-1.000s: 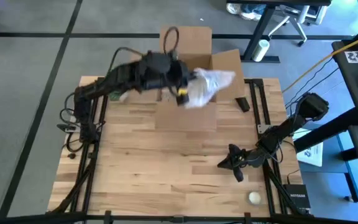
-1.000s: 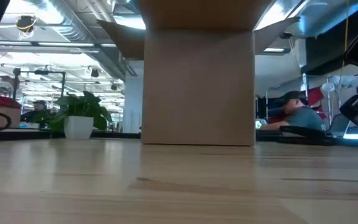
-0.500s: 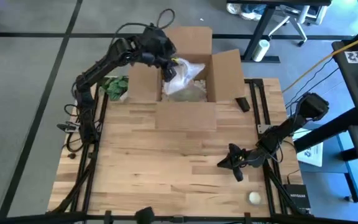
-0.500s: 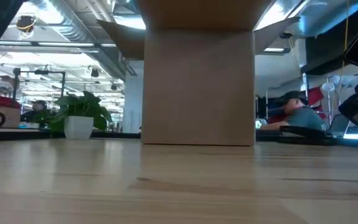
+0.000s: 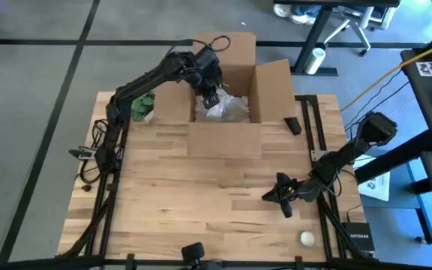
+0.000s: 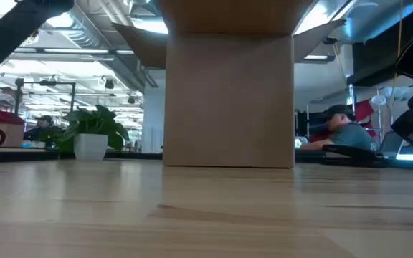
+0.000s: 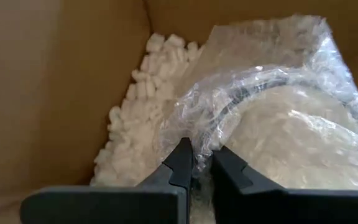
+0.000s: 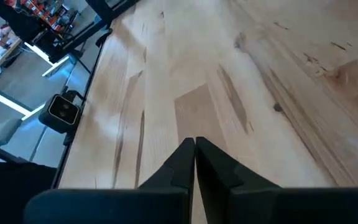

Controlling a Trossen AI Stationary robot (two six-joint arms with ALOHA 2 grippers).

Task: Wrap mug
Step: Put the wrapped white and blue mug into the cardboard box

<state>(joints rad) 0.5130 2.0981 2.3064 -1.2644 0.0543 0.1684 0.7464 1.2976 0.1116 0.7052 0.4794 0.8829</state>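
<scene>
One bubble-wrapped mug (image 5: 227, 106) sits inside the cardboard box (image 5: 272, 82) on packing peanuts (image 7: 135, 137); left gripper (image 7: 199, 165) fingers pinch the wrap. Right gripper (image 8: 194, 149) hovers clenched above the surface. Only release looks left.

Mug (image 7: 291, 124): swathed in clear bubble wrap, lying inside open cardboard box (image 5: 172, 101) on white packing peanuts (image 7: 138, 124).

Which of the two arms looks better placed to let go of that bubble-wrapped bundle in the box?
The left. Its gripper is inside the cardboard box, pinching the bubble-wrapped bundle over packing peanuts. The right gripper hovers shut, far away above the table.
</scene>
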